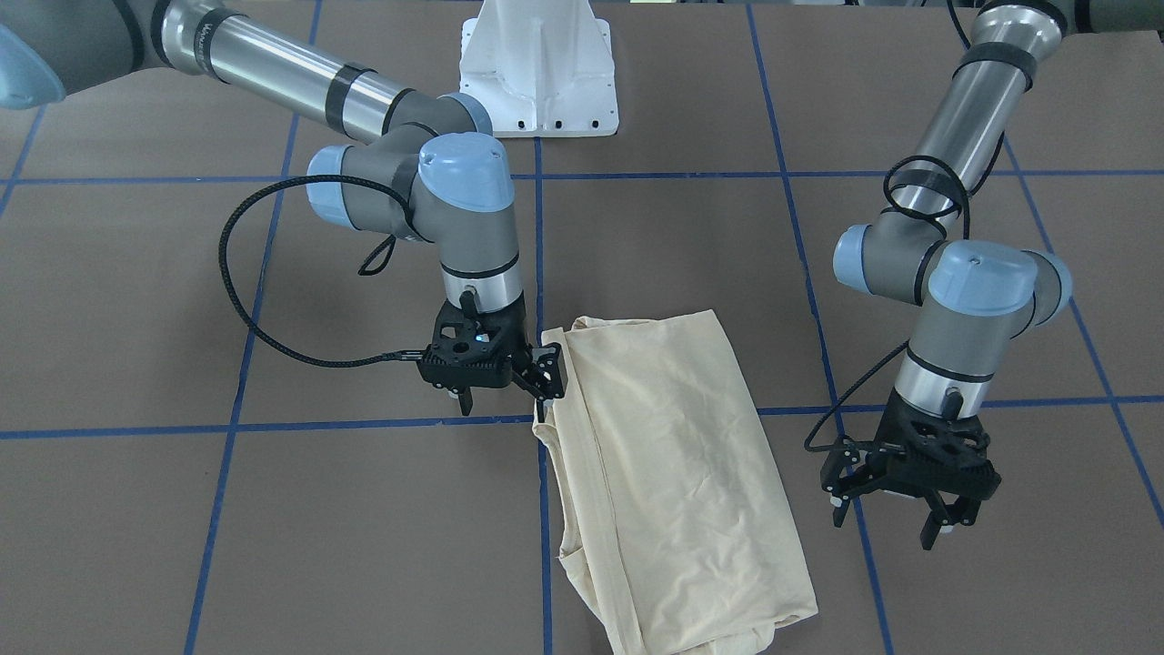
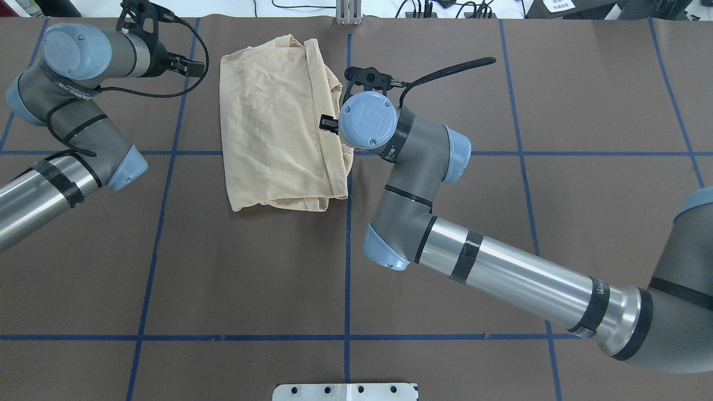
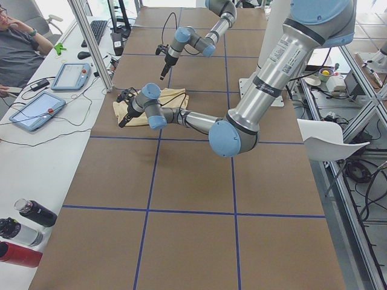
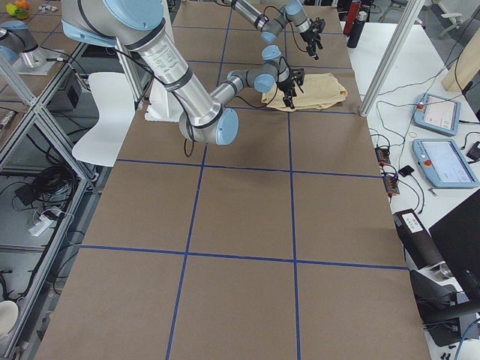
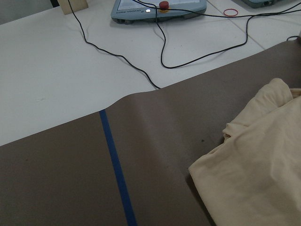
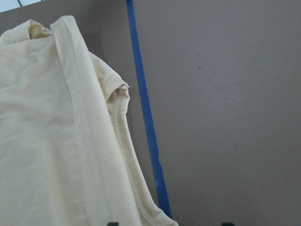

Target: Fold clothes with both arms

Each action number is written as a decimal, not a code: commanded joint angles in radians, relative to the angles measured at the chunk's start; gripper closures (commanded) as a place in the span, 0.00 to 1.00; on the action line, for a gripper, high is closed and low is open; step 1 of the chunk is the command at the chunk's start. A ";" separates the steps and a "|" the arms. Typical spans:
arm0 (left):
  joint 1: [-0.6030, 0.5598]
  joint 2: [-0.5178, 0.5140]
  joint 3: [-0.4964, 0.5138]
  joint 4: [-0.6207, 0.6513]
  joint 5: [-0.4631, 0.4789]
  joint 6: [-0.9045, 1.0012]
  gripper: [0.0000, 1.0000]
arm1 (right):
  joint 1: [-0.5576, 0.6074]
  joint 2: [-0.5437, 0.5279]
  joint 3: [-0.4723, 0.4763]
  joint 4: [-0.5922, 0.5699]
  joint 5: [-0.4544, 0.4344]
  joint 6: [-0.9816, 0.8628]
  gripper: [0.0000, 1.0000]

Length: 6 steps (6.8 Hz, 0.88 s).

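Blue tape lines [image 2: 347, 267] under cream T-shirt [image 2: 273, 122]

We are seeing T-shirt [image 1: 673, 455] showing pale cream-yellow, plain on visible face. Table [image 1: 364, 546] showing brown, blue tape lines [image 1: 273, 426] forming grid. We are noting left arm [image 1: 964, 118], right arm [image 1: 282, 77] showing silver-grey, light-blue caps; left gripper [image 1: 889, 528], right gripper [image 1: 505, 398] showing black; pedestal [image 1: 538, 64] showing white.

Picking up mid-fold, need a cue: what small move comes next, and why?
Probably lower the right gripper and close on the stitched edge of the shirt: its jaws stand open astride that edge, while the left gripper hangs open off the cloth.
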 commanded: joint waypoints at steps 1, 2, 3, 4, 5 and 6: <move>0.001 0.004 0.000 -0.004 0.000 -0.001 0.00 | -0.028 0.003 -0.020 0.007 -0.018 0.002 0.35; 0.001 0.005 0.000 -0.006 0.000 -0.001 0.00 | -0.029 0.003 -0.026 0.005 -0.020 0.000 0.39; 0.002 0.005 0.000 -0.006 0.000 -0.001 0.00 | -0.029 0.005 -0.035 0.004 -0.020 -0.001 0.41; 0.002 0.005 0.000 -0.006 0.000 -0.001 0.00 | -0.029 0.005 -0.040 0.004 -0.023 -0.003 0.41; 0.002 0.005 0.000 -0.006 0.000 -0.001 0.00 | -0.029 0.006 -0.041 0.005 -0.024 -0.003 0.41; 0.002 0.005 0.000 -0.006 0.000 -0.001 0.00 | -0.029 0.025 -0.066 0.005 -0.024 -0.003 0.44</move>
